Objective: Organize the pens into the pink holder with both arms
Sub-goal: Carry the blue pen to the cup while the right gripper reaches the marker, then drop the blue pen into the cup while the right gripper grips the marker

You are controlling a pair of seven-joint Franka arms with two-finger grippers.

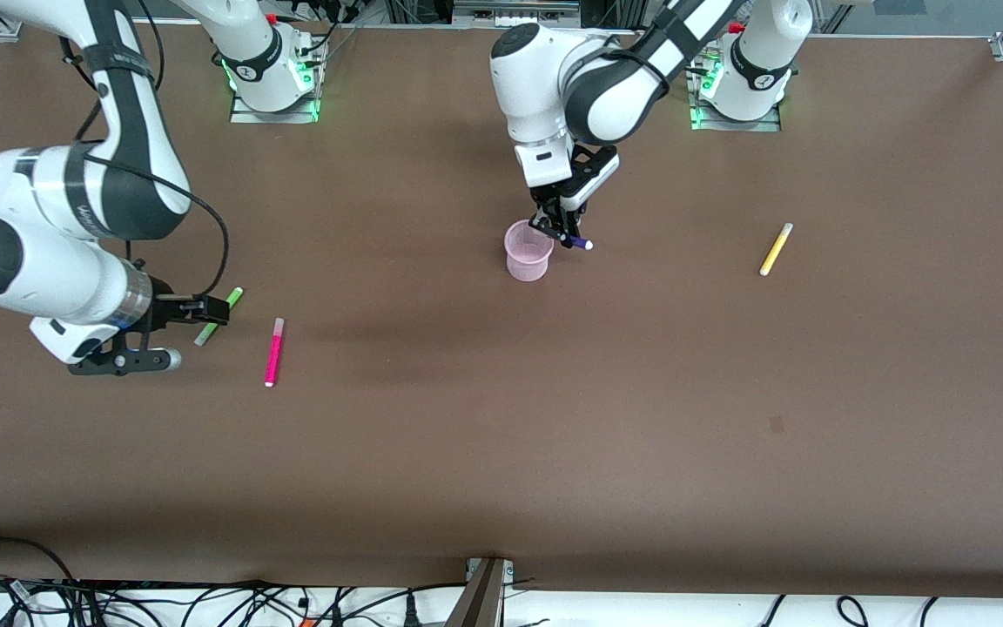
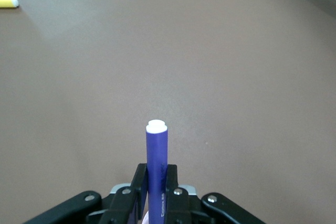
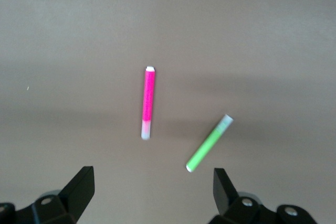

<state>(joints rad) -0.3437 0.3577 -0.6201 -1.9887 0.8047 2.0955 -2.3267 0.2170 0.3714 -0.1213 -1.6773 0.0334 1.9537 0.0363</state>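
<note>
Left gripper point(image 1: 564, 233) clamping purple pen point(image 2: 156, 166) apparently over pink holder point(image 1: 528, 251) rim, right gripper point(image 3: 152, 188) spread above green pen point(image 3: 209, 144)

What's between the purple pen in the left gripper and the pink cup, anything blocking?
Nothing visible. The left gripper holds the purple pen right beside the pink cup's rim, with no object between them.

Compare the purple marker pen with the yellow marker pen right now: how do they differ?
The purple marker pen is clamped in the shut left gripper, up in the air beside the pale pink cup; the yellow marker pen lies loose on the brown table, toward the left arm's end. Neither is in the cup yet. Both are short, slim, pale-tipped.
</note>
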